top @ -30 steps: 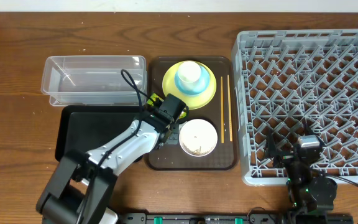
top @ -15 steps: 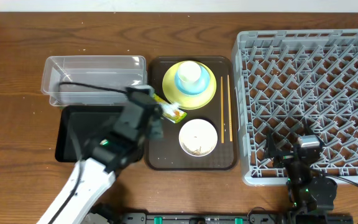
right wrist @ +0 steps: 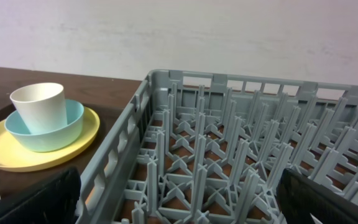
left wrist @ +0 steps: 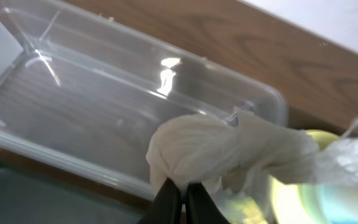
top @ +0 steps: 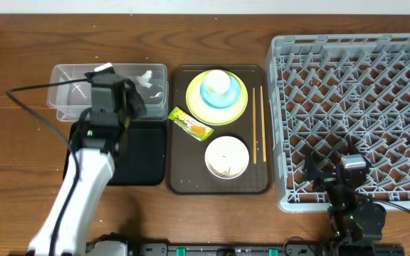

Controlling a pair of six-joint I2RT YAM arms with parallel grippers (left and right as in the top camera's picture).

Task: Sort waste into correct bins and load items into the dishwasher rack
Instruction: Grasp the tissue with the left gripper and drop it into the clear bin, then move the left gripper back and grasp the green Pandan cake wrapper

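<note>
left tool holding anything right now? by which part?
Yes: the crumpled white tissue, pinched at its lower edge by the left tool, hanging over the clear tub.

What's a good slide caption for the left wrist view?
Left gripper pinching the crumpled white tissue over one end of the clear plastic tub.

Overhead straight down; left wrist close above tub (left wrist: 73, 93); right wrist low, facing rack (right wrist: 229, 162)

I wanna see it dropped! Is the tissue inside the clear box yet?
Not yet: the left gripper pinches the tissue, holding it above the clear tub.
</note>
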